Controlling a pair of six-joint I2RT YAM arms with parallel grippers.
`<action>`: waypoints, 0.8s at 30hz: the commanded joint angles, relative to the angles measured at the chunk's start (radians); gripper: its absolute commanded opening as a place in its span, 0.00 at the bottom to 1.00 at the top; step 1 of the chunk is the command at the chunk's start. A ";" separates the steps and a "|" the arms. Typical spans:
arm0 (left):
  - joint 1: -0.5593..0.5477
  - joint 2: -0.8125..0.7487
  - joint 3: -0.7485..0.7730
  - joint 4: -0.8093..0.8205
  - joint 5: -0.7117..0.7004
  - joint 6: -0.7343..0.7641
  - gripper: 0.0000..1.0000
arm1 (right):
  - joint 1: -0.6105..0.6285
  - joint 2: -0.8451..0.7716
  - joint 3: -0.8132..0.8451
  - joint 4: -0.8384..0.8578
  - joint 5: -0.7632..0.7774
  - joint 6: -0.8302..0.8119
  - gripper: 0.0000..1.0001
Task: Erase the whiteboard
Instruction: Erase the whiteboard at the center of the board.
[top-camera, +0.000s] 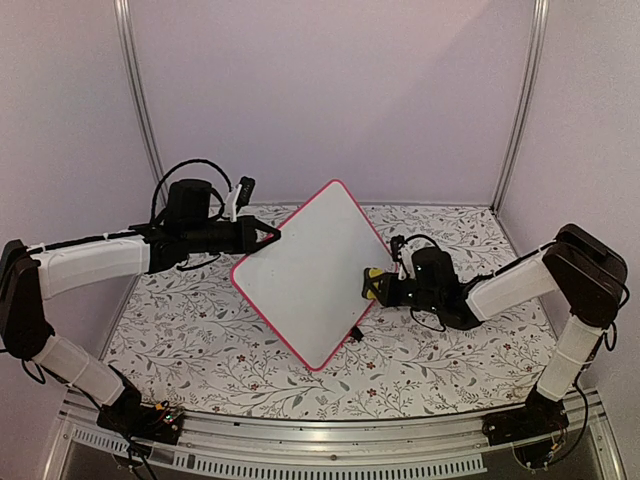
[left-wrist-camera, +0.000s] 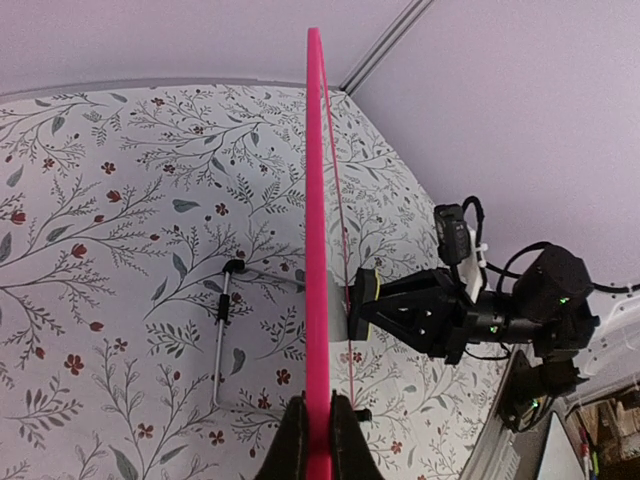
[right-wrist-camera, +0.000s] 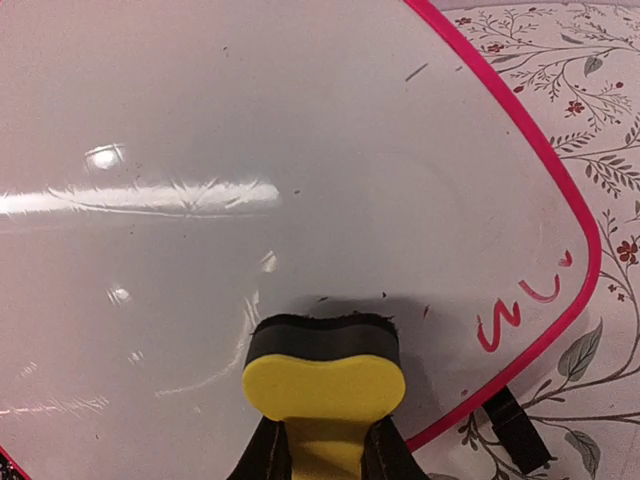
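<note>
Yellow eraser (right-wrist-camera: 322, 382) clamped in right gripper (top-camera: 381, 286), whiteboard (top-camera: 305, 275) pinched by its rim in left gripper (top-camera: 270, 236): risks twisting it loose by pressing too hard on the red marks (right-wrist-camera: 498, 328).

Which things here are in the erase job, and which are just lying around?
In the job: whiteboard, its red scribbles, yellow eraser, left claw clamping the board, right claw holding the eraser.
Lying about: thin metal rod, floral table cover.

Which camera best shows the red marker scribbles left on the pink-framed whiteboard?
Right wrist: the red marker scribbles sit close and sharp. Top view is too far; left wrist sees the pink-framed whiteboard edge-on.
</note>
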 joint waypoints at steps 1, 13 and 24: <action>0.008 -0.039 -0.001 0.089 0.005 0.036 0.00 | 0.058 0.000 -0.026 0.043 -0.005 0.002 0.05; 0.002 -0.054 -0.007 0.085 -0.005 0.039 0.00 | 0.050 -0.015 -0.068 0.107 0.029 0.044 0.05; -0.039 -0.109 -0.019 0.066 -0.066 0.071 0.00 | -0.057 -0.020 -0.033 0.088 0.024 0.007 0.05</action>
